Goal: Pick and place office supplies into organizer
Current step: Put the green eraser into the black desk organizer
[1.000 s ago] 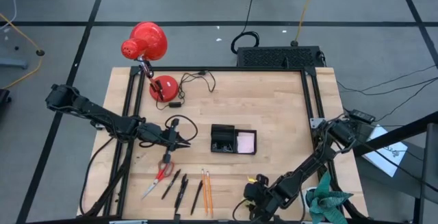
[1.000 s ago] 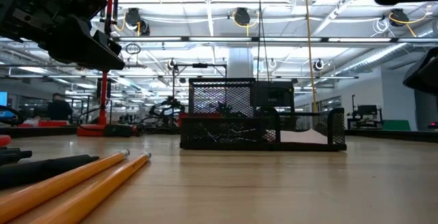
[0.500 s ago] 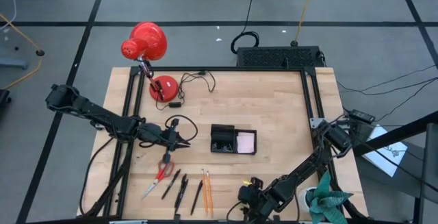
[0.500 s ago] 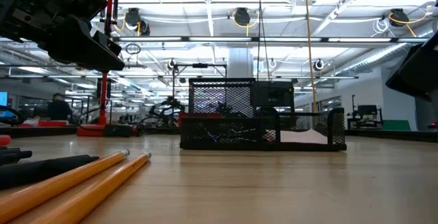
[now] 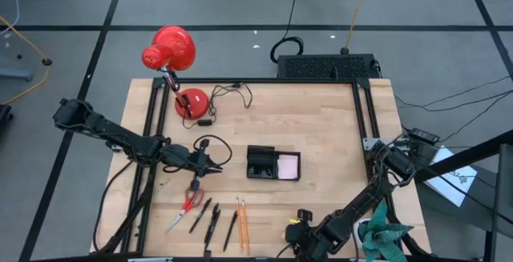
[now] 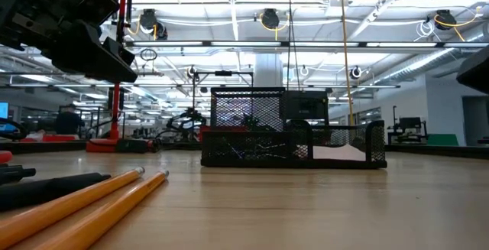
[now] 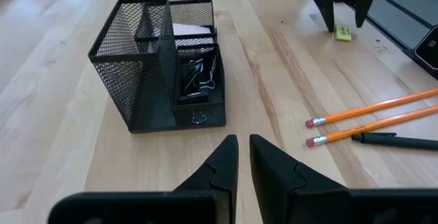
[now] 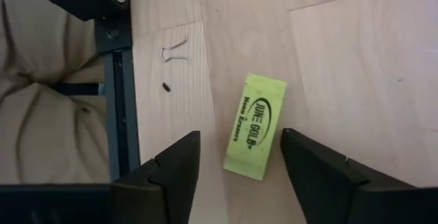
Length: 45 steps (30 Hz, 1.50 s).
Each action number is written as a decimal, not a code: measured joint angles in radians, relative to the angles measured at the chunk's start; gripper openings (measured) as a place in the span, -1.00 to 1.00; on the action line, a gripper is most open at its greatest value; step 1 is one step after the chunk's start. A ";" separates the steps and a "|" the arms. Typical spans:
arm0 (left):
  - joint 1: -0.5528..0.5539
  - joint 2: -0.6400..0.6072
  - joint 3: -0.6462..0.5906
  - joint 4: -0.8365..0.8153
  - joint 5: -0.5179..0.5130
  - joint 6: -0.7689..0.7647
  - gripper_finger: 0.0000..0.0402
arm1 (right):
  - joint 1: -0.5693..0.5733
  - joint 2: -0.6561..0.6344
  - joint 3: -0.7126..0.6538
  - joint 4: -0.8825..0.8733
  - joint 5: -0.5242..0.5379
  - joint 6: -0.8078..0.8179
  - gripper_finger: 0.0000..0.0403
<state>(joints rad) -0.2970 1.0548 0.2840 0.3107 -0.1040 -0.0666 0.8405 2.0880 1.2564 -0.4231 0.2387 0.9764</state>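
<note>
High view: the right gripper [image 5: 298, 231] is low over the near edge of the bench [image 5: 321, 126], to the right of the loose supplies. In the right wrist view its jaws stand wide apart, one on each side of a small yellow eraser [image 8: 254, 126] that lies flat on the wood; neither finger [image 8: 171, 172] touches it. A bent wire staple [image 8: 174, 51] lies near the eraser, beside the dark bench frame [image 8: 117, 94].

The left gripper [image 5: 215, 167] hangs over the bench to the left of the organizer [image 5: 273, 164]. In the left wrist view its jaws are narrow, the fingertips [image 7: 226, 157] nearly meeting, with nothing between them.

The organizer is a black mesh tray near the middle of the bench. The left wrist view shows black binder clips [image 7: 196, 80] in one compartment and a pale pad [image 7: 189, 30] in another behind it. In the high view the pink pad [image 5: 288, 166] fills the right-hand compartment.

Loose supplies lie in a row near the front edge, left of the right gripper: red-handled scissors [image 5: 187, 206], black pens [image 5: 207, 218] and two orange pencils [image 5: 242, 223]. In the low view the pencils [image 6: 92, 204] lie in the foreground and the organizer [image 6: 294, 139] stands beyond them.

A red desk lamp [image 5: 171, 54] stands at the far left corner.
</note>
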 joint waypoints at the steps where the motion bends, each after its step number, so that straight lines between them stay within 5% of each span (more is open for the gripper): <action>1: 0.000 0.000 0.000 0.000 0.000 0.000 -0.77 | 0.000 0.000 0.000 -0.004 0.010 -0.003 -0.06; 17: 0.000 0.000 0.000 -0.004 0.001 -0.005 -0.77 | -0.058 0.014 -0.004 -0.077 0.062 -0.070 -0.55; 25: 0.000 0.000 0.000 -0.009 0.001 -0.013 -0.77 | -0.091 0.013 -0.008 -0.043 0.084 -0.226 -0.60; 38: 0.000 0.000 0.000 -0.009 0.000 -0.014 -0.77 | -0.097 -0.013 -0.016 -0.028 0.107 -0.236 -0.78; 45: 0.000 0.000 0.000 -0.008 0.000 -0.015 -0.77 | -0.117 -0.079 -0.022 -0.053 0.296 -0.290 -0.79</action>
<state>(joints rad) -0.2970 1.0546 0.2836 0.3026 -0.1036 -0.0812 0.7240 2.0091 1.2342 -0.4765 0.5343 0.6862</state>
